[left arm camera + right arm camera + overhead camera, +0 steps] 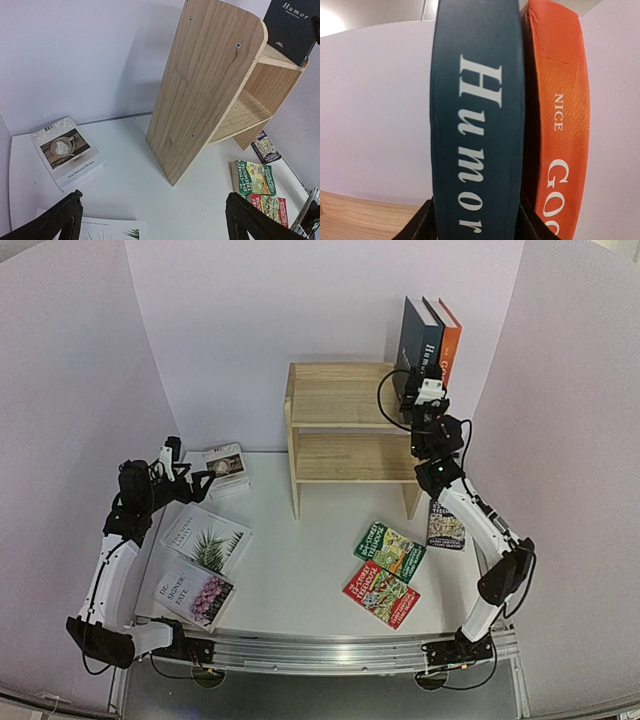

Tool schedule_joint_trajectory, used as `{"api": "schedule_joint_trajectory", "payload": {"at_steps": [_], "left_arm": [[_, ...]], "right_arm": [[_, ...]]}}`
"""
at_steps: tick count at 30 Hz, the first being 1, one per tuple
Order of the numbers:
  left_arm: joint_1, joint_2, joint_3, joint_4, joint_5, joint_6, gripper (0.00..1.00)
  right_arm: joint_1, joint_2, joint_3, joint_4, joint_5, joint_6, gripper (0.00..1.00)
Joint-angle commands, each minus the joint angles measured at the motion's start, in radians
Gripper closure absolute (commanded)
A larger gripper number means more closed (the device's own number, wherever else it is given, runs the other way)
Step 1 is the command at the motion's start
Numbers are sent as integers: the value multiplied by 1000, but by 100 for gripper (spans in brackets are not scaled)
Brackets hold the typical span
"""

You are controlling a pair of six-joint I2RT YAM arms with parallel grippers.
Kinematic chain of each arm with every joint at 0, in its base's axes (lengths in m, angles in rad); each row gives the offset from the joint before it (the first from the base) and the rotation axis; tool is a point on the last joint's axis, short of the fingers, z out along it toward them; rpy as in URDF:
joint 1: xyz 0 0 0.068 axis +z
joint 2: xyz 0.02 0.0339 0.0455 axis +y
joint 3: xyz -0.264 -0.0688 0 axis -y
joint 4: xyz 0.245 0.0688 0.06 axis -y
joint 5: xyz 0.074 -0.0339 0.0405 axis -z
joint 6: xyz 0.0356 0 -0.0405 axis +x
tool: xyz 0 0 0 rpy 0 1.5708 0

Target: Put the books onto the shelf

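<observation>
Here, navy book [414,340] and orange book [451,340] stand touching atop the shelf [340,400], right gripper [475,222] straddling the navy spine, grip unclear; left gripper [155,220] gapes wide over the desk [300,560] near white book [66,152].

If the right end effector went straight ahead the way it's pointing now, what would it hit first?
The navy Humor book. Its spine stands dead ahead, between the fingers of the right end effector, with the orange book just beside it. The remaining gap looks small, though depth is hard to judge.
</observation>
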Motion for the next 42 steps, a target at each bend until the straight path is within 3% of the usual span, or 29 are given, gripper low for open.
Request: {"api": "schedule_joint_trajectory", "payload": {"at_steps": [1, 19, 21, 22, 24, 29, 33, 38, 42], "left_arm": [[1, -4, 15, 22, 40, -12, 0], [1, -6, 3, 16, 75, -18, 0], [1, -9, 0, 17, 75, -18, 0], [1, -12, -3, 17, 75, -17, 0], [1, -15, -9, 10, 73, -11, 0], [1, -6, -2, -51, 70, 20, 0], [3, 69, 70, -237, 54, 96, 0], [8, 236, 236, -668, -52, 277, 0], [78, 388, 322, -899, -118, 332, 0]], "right_arm": [[12, -76, -16, 15, 9, 13, 47], [88, -140, -75, 22, 92, -19, 41], [95, -159, -99, 22, 111, -21, 34], [98, -175, -114, 23, 123, -20, 23], [108, -205, -147, 15, 150, -19, 15], [132, -291, -205, -117, 193, 26, 11], [149, -356, -203, -363, 162, 136, 9], [170, -457, -237, -644, 17, 285, 7], [170, -564, -333, -762, -100, 411, 2]]}}
